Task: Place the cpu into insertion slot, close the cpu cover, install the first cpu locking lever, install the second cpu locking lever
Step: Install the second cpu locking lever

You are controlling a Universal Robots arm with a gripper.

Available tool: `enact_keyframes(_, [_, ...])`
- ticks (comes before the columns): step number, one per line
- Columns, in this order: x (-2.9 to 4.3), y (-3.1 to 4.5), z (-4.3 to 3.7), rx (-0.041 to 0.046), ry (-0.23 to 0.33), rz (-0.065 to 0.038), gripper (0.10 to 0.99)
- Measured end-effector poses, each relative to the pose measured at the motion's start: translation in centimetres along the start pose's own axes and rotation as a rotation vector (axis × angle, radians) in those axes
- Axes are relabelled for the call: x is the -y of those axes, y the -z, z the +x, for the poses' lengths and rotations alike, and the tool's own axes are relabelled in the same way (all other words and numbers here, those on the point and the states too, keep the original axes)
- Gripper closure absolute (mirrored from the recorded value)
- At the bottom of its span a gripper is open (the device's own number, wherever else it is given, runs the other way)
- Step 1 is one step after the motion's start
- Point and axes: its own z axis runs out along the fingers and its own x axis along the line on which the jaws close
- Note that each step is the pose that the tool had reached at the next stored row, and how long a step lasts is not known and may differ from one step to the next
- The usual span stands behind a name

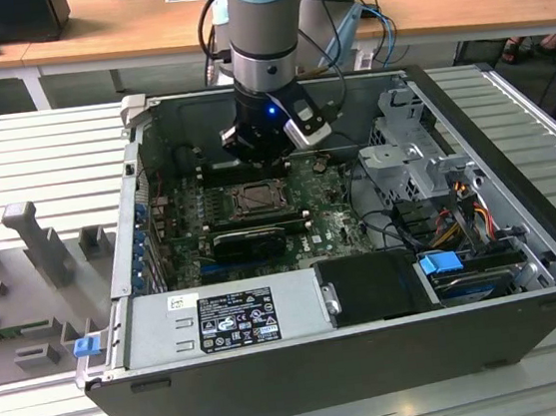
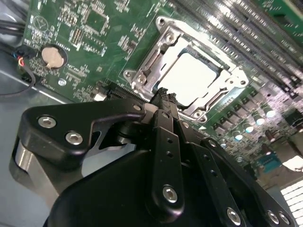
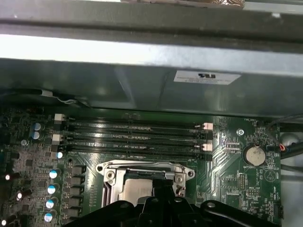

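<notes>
Chip (image 2: 191, 78) down flat in the socket (image 2: 187, 71) on the green board (image 2: 94, 42), silver top showing through the big square hole of the metal cover (image 2: 147, 66). Cover lying down over the chip, framing it on all sides. Seen too in the first wrist view: chip (image 3: 135, 189) inside the cover (image 3: 142, 166), just beside the long memory slots (image 3: 132, 137).

Gripper (image 2: 165, 97) right above the edge of the socket, tip close to the cover's rim. Fingers (image 2: 163, 137) pressed together into one thin black blade, no gap between them, holding nothing. Touching the cover or only hovering over it: cannot tell.

In the exterior view, gripper (image 1: 258, 160) reaching down into the open computer case (image 1: 526, 270), just above the socket (image 1: 257, 198) in the middle of the board. Round coin battery (image 2: 52, 57) on the board, well apart from the socket.
</notes>
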Motion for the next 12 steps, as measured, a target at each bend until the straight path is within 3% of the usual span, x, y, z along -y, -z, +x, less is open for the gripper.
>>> enact_keyframes(8, [0.01,1.58,0.00,-0.0001,0.000,0.000,0.980])
enact_keyframes(12, [0.26,1.79,0.01,0.0000,0.000,0.000,0.980])
